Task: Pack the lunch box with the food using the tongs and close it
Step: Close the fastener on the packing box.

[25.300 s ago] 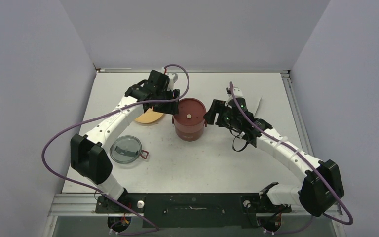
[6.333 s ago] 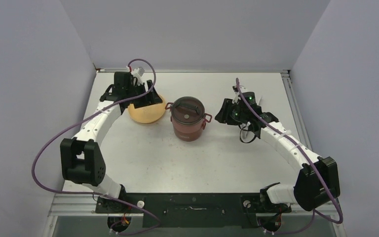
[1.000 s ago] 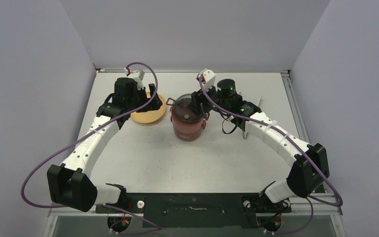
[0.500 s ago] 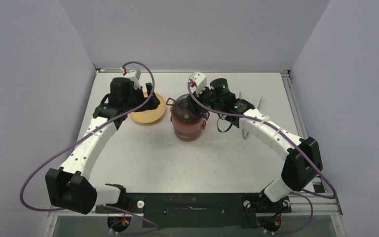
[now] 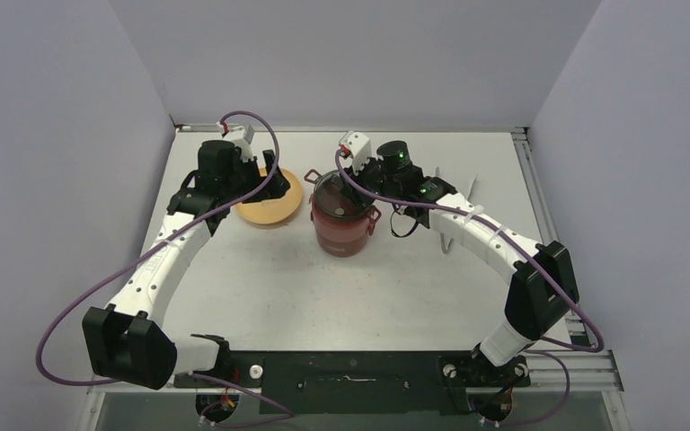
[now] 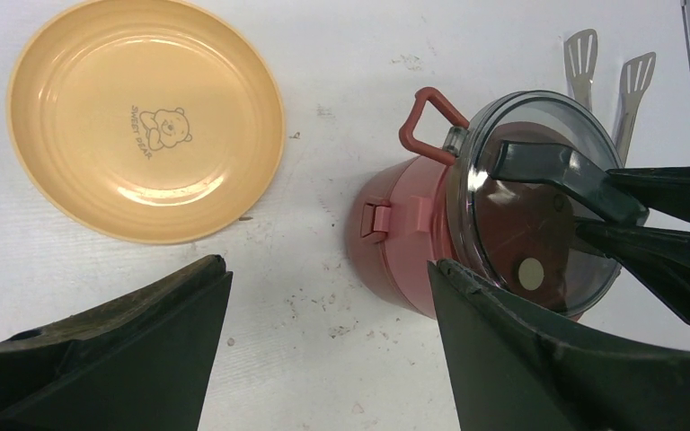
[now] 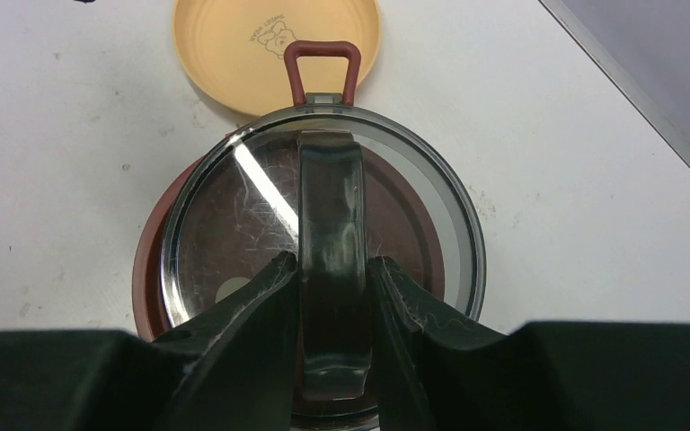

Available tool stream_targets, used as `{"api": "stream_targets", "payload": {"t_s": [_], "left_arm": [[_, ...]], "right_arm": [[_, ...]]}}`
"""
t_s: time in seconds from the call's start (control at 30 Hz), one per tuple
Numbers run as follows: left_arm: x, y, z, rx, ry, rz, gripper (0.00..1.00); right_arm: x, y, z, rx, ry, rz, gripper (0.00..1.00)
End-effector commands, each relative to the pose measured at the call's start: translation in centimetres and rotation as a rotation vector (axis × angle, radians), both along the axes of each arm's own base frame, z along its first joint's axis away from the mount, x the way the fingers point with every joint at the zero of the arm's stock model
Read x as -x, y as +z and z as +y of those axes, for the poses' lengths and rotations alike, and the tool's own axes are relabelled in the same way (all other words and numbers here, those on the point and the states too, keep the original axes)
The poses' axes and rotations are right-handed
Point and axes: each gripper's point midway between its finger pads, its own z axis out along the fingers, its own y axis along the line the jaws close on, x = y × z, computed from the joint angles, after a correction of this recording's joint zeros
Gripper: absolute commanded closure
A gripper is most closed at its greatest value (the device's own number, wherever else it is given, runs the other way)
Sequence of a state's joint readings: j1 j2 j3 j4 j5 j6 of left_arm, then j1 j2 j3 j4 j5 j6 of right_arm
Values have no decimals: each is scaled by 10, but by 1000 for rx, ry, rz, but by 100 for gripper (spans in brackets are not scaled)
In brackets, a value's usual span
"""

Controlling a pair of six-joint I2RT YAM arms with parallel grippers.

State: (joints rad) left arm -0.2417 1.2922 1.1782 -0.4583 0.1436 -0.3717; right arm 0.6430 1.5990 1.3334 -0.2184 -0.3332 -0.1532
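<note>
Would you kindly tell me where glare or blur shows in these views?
Right wrist view: a white glare streak crosses the grey lid, and the right tool looks dark and soft. Left wrist view: the yellow plate shows mild sheen; the left tool is blurred. Top external view: even, sharp.

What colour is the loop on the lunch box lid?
Red loop, clearest in the right wrist view.

right hand (image 7: 332, 263) | clamps handle bar (image 7: 331, 197) | grey lid (image 7: 413, 206) held off-centre over lunch box (image 7: 148, 269) | plate (image 7: 234, 45) beyond
</note>
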Motion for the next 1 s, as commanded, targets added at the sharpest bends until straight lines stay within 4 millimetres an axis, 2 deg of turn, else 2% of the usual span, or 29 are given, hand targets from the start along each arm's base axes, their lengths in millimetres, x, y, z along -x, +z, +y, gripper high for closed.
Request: {"api": "stream_targets", "payload": {"t_s": [0.0,0.3,0.97], "left_arm": [[-5,23,0,21,-14,-84,17],[-5,23,-4,36,-30,-81,17],[-5,20,-8,52,-51,-71,17]], "right_arm": [[-5,22,8,-34,18,-46,74],[9,23,11,-41,89,-37,85],[21,18,11,18,151,-7,87]]}}
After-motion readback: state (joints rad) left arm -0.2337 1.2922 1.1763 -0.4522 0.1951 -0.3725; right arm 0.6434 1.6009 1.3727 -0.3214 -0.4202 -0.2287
